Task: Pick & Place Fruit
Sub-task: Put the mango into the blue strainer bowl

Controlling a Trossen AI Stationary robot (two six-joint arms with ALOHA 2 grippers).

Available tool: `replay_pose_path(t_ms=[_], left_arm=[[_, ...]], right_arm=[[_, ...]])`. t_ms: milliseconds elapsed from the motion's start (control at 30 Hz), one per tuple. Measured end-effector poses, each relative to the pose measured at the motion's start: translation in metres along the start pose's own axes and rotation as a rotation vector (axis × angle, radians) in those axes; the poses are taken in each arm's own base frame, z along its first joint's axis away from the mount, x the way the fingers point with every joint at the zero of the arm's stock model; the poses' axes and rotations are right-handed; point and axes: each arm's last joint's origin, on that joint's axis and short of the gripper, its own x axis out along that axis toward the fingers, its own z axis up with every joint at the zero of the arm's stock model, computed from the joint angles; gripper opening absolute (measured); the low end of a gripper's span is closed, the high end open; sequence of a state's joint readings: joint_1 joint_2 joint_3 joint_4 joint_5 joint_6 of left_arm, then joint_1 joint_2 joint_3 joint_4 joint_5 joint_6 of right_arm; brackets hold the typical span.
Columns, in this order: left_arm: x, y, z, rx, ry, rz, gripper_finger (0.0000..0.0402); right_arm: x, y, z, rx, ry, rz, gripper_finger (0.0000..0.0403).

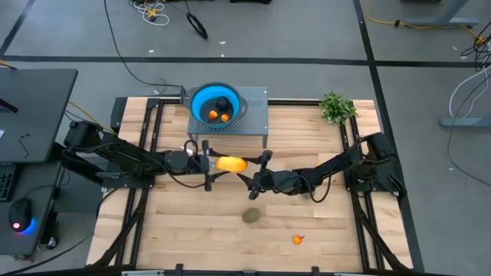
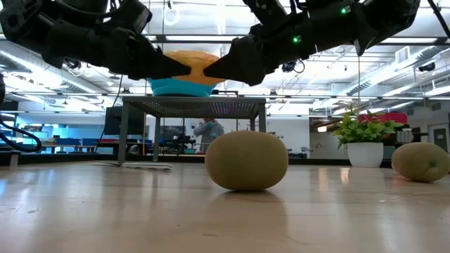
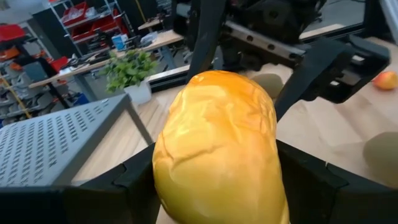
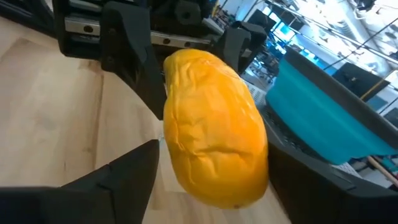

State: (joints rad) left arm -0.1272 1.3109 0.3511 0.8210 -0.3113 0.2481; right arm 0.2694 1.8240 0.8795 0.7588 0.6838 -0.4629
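A yellow oblong fruit [image 1: 231, 163] hangs level above the table's middle, between my two grippers. My left gripper [image 1: 219, 163] comes at it from the table's left and is shut on it. My right gripper [image 1: 247, 170] faces it from the right and stands open, its fingers [image 4: 127, 177] on either side of the fruit's right end; I cannot tell whether they touch it. An olive-brown oval fruit [image 1: 251, 217] lies on the wood nearer the front, and a small orange piece [image 1: 298, 239] lies right of it. The blue bowl [image 1: 201, 98] holds a dark ball [image 1: 222, 103] and orange pieces [image 1: 215, 116]. My left gripper pinches the yellow fruit's left end [image 3: 171, 180] between its two fingers [image 3: 134, 183]. The fingers come nearly level from the table's left and lie along the fruit. The fruit is lifted clear of the table and sticks out level toward the right gripper.
The blue bowl sits on a grey perforated stand [image 1: 255, 103] at the table's far middle, just behind the grippers. A green potted plant [image 1: 336, 107] stands at the far right. Bare wood lies in front of the grippers around the olive fruit [image 2: 247, 160].
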Motion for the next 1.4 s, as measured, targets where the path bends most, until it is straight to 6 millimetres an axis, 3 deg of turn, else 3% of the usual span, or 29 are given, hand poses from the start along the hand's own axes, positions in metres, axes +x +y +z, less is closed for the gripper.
replay_pose_path(t_ms=[400,633,833,933,1100,1233,1400], left_arm=[[0.0,0.007,0.001,-0.022,-0.003,0.046,0.0265],[-0.009,0.019,0.027,-0.025,-0.104,0.153,0.0265],[-0.022,0.034,0.06,-0.001,-0.187,0.298,0.0265],[-0.027,0.048,0.087,0.025,-0.22,0.439,0.0265],[-0.029,0.081,0.117,0.063,-0.099,0.721,0.0265],[-0.025,0.112,0.114,0.009,-0.002,0.832,0.0265],[-0.021,0.138,0.091,-0.143,0.066,0.783,0.0265]], right_arm=[[-0.006,0.003,0.004,-0.051,0.011,-0.068,0.0332],[-0.023,0.007,0.021,-0.124,0.017,-0.267,0.0332],[-0.025,0.005,0.025,-0.099,0.013,-0.303,0.0332],[-0.021,0.004,0.019,-0.08,0.04,-0.298,0.0332],[-0.012,0.001,0.009,-0.037,0.068,-0.262,0.0332],[-0.008,-0.001,0.005,0.008,0.071,-0.224,0.0332],[-0.007,0.0,0.003,0.003,0.081,-0.214,0.0332]])
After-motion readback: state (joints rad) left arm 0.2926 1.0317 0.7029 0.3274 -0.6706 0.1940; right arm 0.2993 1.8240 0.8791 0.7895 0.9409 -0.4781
